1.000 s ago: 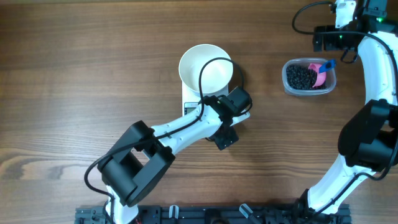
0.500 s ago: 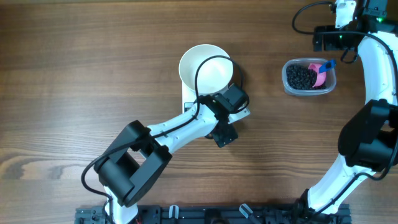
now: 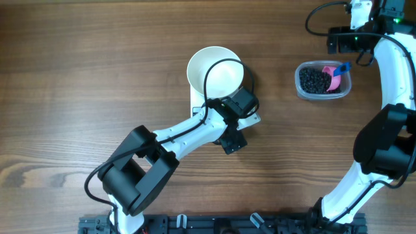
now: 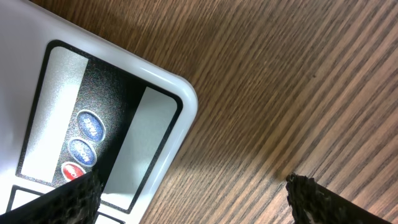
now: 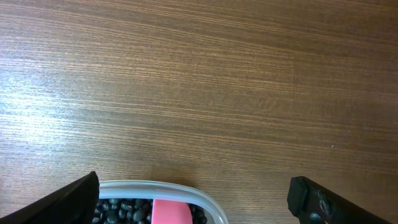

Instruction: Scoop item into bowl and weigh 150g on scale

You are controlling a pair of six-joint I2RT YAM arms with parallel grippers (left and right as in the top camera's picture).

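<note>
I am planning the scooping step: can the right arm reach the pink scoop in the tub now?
Probably yes. The right claw is open close to the clear tub, the pink scoop lies uncovered on the black beans, and nothing stands between.

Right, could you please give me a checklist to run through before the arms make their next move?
1. Round white bowl sits on flat white rectangular scale: ok.
2. Bowl empty: ok.
3. Scale reads zero: cannot tell.
4. Left gripper open, empty: ok.
5. Right gripper open near clear plastic tub: ok.
6. Pink scoop lies in tub with small glossy black beans: ok.
</note>
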